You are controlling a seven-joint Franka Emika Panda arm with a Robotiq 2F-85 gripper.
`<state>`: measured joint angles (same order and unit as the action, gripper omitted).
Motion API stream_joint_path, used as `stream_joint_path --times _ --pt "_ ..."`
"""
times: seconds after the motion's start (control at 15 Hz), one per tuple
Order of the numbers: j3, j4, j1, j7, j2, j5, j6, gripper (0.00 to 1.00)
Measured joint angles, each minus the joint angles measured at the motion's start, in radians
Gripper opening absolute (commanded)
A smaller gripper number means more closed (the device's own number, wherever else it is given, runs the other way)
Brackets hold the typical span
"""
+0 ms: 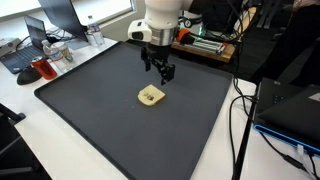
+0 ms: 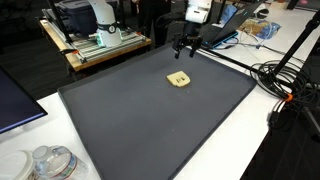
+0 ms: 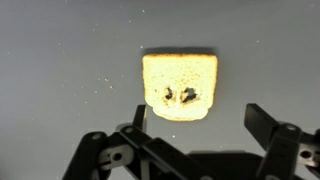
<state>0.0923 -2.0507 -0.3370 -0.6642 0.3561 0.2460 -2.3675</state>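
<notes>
A small slice of toasted bread [image 3: 181,86] with two dark marks lies flat on the dark grey mat [image 1: 110,115]; it shows in both exterior views [image 1: 151,96] [image 2: 179,79]. My gripper [image 3: 199,122] hovers above the mat just behind the bread, its jaws wide open with nothing between them. In the exterior views the gripper [image 1: 164,72] [image 2: 185,51] hangs a little above and beyond the slice, not touching it. The bread sits ahead of the fingertips in the wrist view, outside the gap.
The mat covers most of a white table [image 1: 45,150]. Laptops and clutter [image 1: 45,45] stand at one far corner, a wooden rack with equipment [image 2: 100,45] behind, cables [image 2: 285,85] along one side, and a plastic bottle [image 2: 50,162] near a front corner.
</notes>
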Motion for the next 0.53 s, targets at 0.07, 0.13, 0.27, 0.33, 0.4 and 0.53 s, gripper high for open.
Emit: stream_joint_path --times 0.07,0.13,0.27,0.33,0.4,0.53 --pt "-0.005 -0.057 0.017 0.019 -0.033 0.0 -0.044 1.0" --pt "-0.011 -0.111 0.035 0.045 -0.062 0.0 -0.087 1.0" --pt "-0.026 -0.218 0.072 0.107 -0.119 -0.003 -0.181 1.0" --pt "-0.033 -0.267 0.09 0.142 -0.143 -0.007 -0.23 1.0" --pt "-0.04 -0.313 0.109 0.18 -0.164 -0.011 -0.279 1.0" --pt "-0.062 -0.398 0.148 0.285 -0.198 -0.057 -0.386 1.0"
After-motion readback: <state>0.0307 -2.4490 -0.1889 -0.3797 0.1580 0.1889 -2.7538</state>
